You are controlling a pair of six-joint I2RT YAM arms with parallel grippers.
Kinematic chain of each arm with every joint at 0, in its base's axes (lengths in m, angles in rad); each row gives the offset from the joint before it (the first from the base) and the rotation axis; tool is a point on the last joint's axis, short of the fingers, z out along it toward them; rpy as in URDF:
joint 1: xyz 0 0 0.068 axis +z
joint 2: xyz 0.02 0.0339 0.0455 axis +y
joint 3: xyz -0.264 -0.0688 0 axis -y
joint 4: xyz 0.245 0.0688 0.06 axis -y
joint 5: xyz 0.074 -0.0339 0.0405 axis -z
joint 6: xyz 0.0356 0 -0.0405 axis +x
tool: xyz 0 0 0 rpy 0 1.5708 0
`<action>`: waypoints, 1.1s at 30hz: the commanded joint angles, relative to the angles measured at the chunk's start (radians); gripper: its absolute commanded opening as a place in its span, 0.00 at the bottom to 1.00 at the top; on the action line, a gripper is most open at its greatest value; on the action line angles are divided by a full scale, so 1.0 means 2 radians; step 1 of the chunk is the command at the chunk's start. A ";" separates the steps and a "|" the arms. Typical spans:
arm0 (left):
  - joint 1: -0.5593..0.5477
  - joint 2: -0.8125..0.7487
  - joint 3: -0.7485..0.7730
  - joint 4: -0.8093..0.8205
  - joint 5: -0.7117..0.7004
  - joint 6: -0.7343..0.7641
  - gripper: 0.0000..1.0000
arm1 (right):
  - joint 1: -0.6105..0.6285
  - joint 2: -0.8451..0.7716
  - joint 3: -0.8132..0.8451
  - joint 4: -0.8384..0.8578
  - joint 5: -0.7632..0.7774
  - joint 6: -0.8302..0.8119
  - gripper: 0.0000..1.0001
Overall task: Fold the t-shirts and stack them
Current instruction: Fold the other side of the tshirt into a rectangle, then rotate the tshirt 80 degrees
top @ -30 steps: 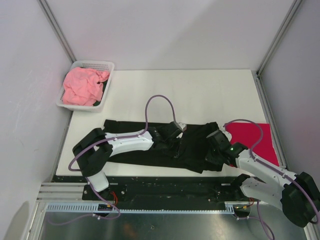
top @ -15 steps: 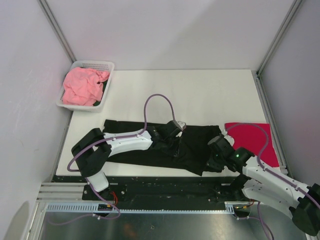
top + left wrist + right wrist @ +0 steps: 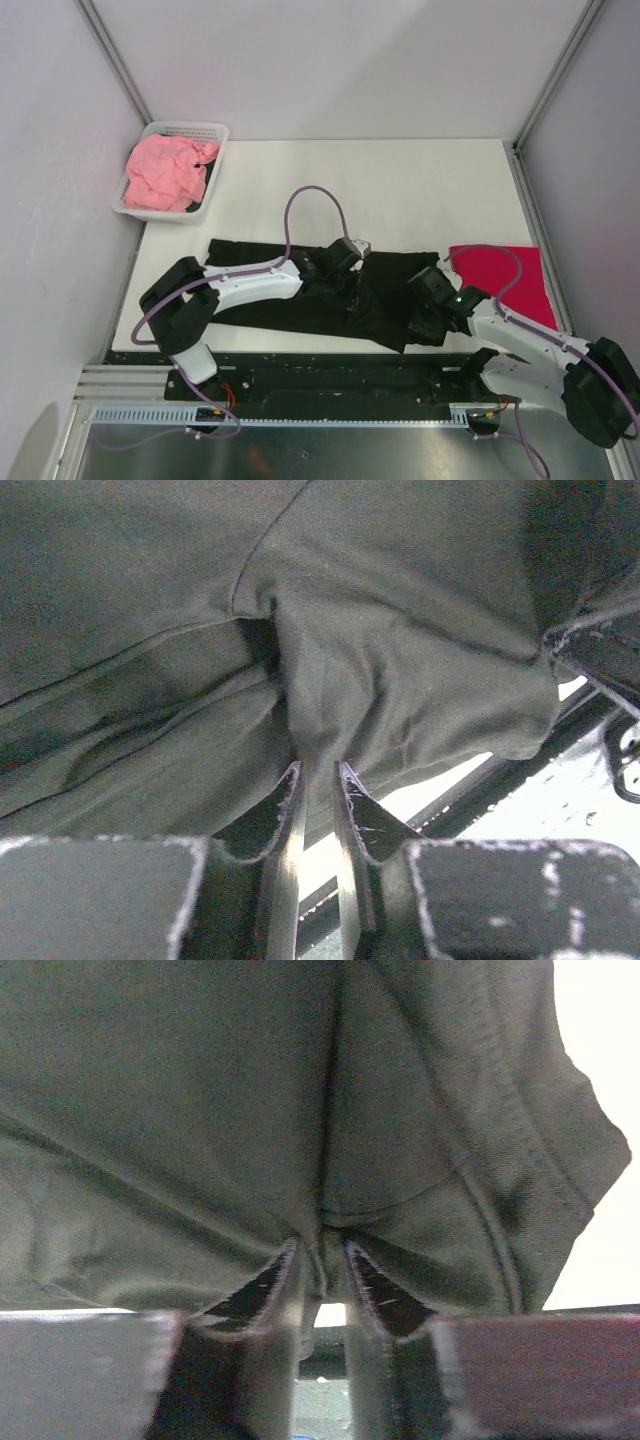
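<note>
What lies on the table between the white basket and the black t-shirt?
Nothing. The top view shows only bare white table between the basket and the black t-shirt.

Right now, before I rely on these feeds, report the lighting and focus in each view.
Top external view: even light and sharp, but the black t-shirt reads as one dark mass, its folds barely visible. Left wrist view: dim, the cloth looks greyish, and the table beyond it is blown out white. Right wrist view: soft focus, the right gripper's fingers blurred, with glare at the right edge.
</note>
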 commanded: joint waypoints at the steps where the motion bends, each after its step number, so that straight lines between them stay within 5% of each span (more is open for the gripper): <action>1: 0.016 -0.056 -0.009 0.012 0.012 -0.002 0.22 | -0.040 -0.046 0.028 -0.024 0.004 -0.033 0.32; 7: 0.041 -0.098 -0.029 0.011 0.020 0.001 0.24 | -0.063 -0.127 0.060 -0.123 -0.006 -0.013 0.52; 15: 0.059 -0.126 -0.050 0.012 0.028 0.003 0.25 | -0.025 -0.152 0.026 -0.150 -0.025 0.138 0.57; 23: 0.076 -0.147 -0.066 0.012 0.033 0.005 0.25 | -0.019 -0.131 -0.021 -0.073 -0.027 0.196 0.58; 33: 0.099 -0.173 -0.084 0.008 0.037 0.013 0.25 | -0.078 -0.040 -0.034 0.032 -0.010 0.147 0.54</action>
